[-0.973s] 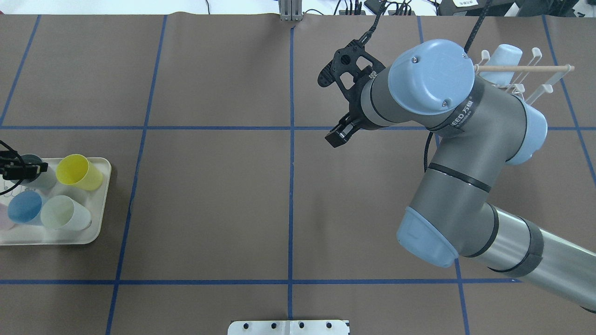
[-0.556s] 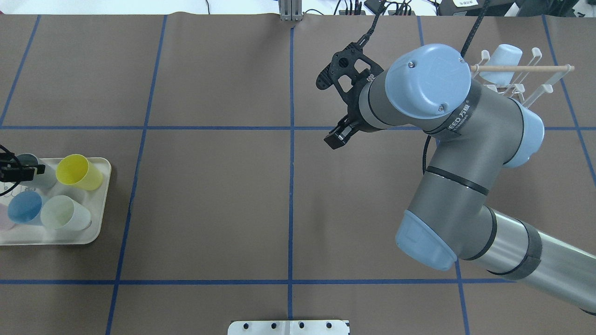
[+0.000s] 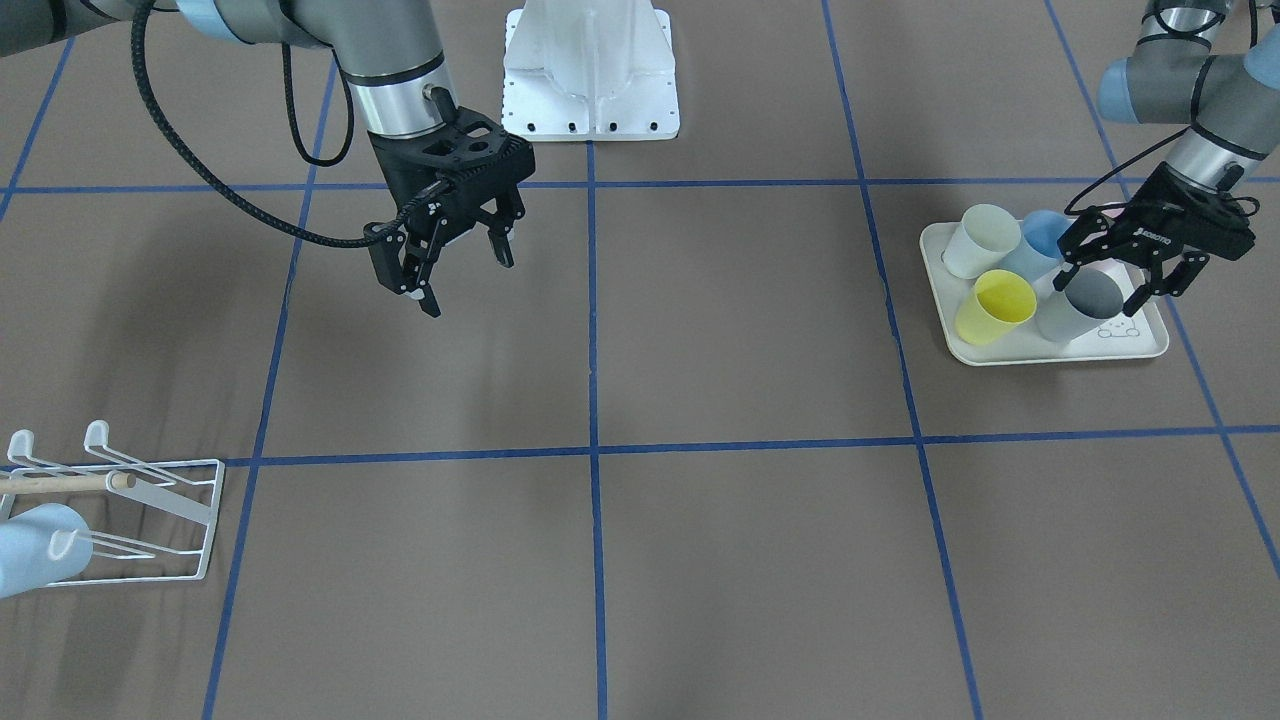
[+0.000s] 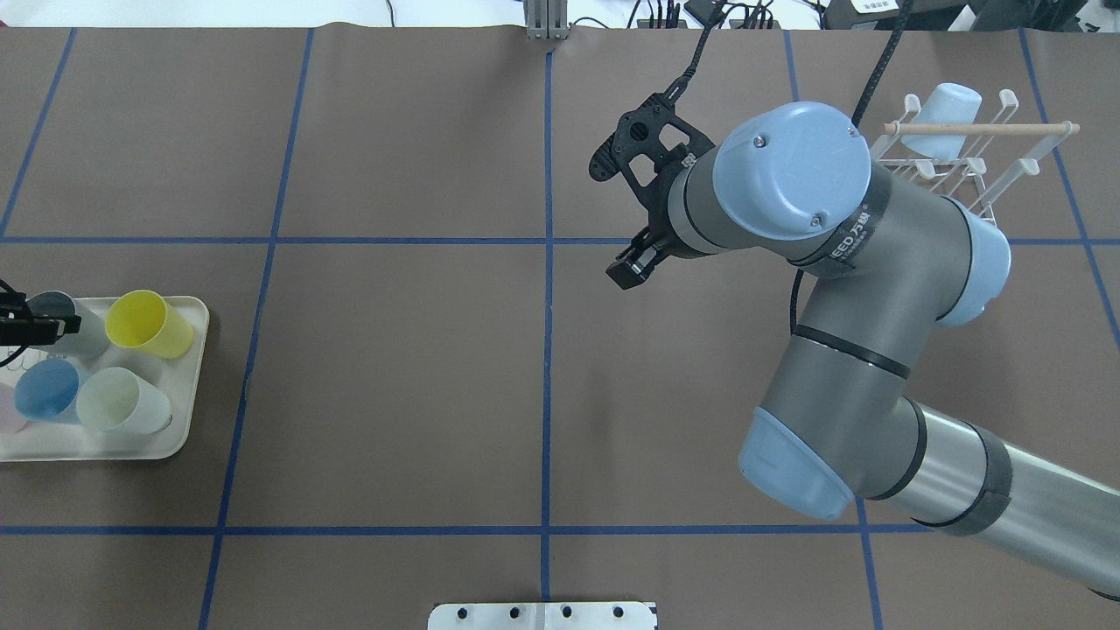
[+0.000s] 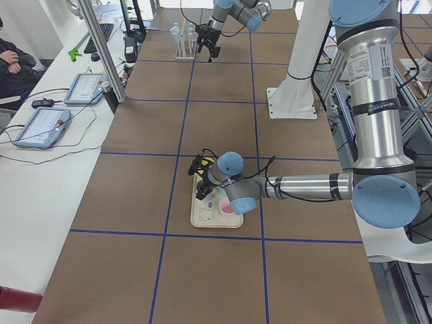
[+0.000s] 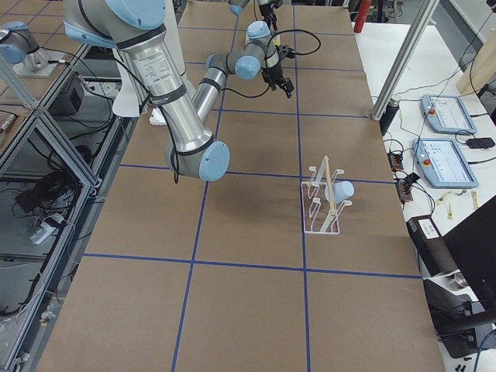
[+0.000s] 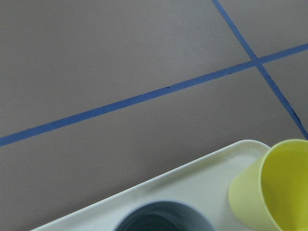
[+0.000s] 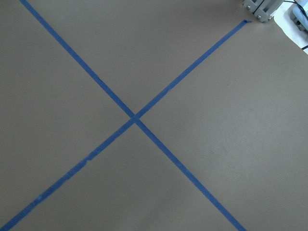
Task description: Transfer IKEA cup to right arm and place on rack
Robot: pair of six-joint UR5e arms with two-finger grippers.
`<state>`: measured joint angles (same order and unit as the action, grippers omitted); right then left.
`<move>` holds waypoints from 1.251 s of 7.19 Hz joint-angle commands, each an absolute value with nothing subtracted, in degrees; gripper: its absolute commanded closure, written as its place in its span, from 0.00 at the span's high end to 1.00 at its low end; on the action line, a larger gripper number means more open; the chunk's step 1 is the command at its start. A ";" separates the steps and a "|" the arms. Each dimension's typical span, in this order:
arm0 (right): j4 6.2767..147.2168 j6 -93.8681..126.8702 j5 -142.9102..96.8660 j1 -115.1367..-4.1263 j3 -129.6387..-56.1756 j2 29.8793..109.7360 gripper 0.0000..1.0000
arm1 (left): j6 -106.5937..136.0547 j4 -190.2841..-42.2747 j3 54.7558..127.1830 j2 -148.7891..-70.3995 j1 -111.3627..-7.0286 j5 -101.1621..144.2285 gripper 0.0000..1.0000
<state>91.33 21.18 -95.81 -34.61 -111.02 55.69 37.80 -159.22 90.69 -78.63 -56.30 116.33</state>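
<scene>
White letters "EED", followed by Chinese characters too small to read with certainty, stand on the black band (image 4: 856, 234) round the right arm (image 4: 840, 367); a small white "ROBOTIQ" stands on the body of the left gripper (image 3: 1097, 298); no other text is legible.

Grey cup (image 3: 1080, 303) stands upright on the tray (image 3: 1050, 355); white wire rack (image 4: 954, 164) and right arm (image 4: 840, 262) well apart from it.

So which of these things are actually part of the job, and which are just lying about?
In the job: left arm, right arm, tray, grey cup (likely next), other cups, rack, pale blue cup already hung there.
Lying about: tablets and a green item on the side bench.
</scene>
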 commanded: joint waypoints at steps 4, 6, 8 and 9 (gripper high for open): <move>91.14 21.18 -94.66 -33.93 -110.39 55.81 1.00 | 33.22 -155.65 89.91 -79.80 -61.17 116.63 1.00; 91.14 21.18 -94.66 -33.93 -110.39 55.90 1.00 | 33.05 -156.27 89.91 -79.37 -61.17 116.54 0.99; 91.14 21.18 -94.66 -33.93 -110.30 55.99 1.00 | 32.79 -156.45 90.09 -79.10 -60.91 116.63 0.67; 91.14 21.18 -94.57 -33.93 -110.13 55.99 1.00 | 32.78 -156.71 90.17 -79.10 -60.39 116.63 0.67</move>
